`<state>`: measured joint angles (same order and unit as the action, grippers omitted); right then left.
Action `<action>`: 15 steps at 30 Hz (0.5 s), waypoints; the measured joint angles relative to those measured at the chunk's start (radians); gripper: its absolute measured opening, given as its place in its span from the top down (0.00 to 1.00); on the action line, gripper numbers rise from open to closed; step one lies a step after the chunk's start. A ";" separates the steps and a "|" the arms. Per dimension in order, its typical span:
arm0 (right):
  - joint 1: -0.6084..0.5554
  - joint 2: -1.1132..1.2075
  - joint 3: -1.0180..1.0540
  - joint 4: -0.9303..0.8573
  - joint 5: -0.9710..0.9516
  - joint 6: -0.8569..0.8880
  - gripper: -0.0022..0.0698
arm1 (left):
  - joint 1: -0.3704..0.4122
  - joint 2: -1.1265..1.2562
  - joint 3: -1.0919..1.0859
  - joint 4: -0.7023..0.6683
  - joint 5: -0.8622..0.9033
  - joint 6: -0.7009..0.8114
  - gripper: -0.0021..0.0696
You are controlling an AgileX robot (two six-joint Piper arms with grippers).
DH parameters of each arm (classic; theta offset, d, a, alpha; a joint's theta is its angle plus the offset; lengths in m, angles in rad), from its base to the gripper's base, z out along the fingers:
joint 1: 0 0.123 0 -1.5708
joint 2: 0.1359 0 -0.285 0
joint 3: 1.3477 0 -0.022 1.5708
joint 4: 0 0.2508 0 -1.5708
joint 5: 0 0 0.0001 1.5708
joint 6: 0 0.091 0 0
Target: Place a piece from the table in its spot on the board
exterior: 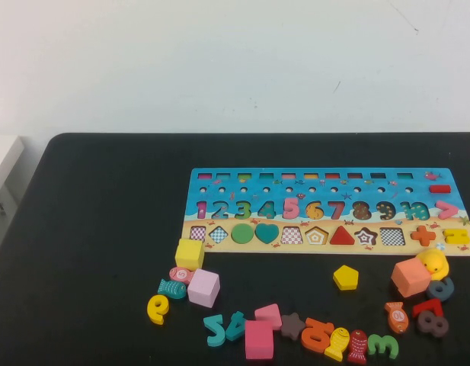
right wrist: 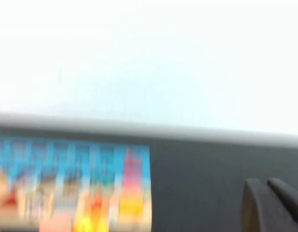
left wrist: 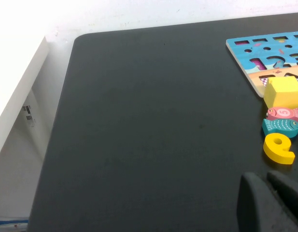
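Note:
The yellow pentagon piece (exterior: 345,277) lies flat on the black table (exterior: 97,229), just in front of the board (exterior: 219,177). The board has a blue top with numbers and a sandy strip of shape slots. An open pentagon slot (exterior: 317,236) sits in that strip. Neither arm shows in the high view. My left gripper (left wrist: 264,181) is shut and empty, high over the table left of the board's left end (left wrist: 245,53). My right gripper (right wrist: 264,186) is shut and empty, beside the board's right end (right wrist: 134,183), which is blurred. The pentagon is out of both wrist views.
Loose pieces lie along the table's front: a yellow cube (exterior: 190,253), a lilac cube (exterior: 203,287), a pink cube (exterior: 258,339), a salmon cube (exterior: 410,277), fish and numbers. The left wrist view shows the yellow cube (left wrist: 283,93), two fish and a yellow digit (left wrist: 279,147).

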<state>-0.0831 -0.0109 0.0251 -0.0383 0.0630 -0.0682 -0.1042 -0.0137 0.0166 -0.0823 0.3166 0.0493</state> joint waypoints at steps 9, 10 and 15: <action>0.000 0.000 0.005 0.000 -0.469 0.000 0.94 | 0.000 0.000 0.000 0.000 0.000 0.002 0.97; 0.000 0.000 0.005 0.000 -0.495 0.000 0.94 | 0.000 0.000 0.000 0.000 0.000 0.002 0.97; 0.000 0.000 0.005 0.062 -0.546 -0.047 0.94 | 0.000 0.000 0.000 0.000 0.000 0.002 0.97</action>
<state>-0.0831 -0.0109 0.0299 0.0242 -0.4829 -0.1147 -0.1042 -0.0137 0.0166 -0.0823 0.3166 0.0513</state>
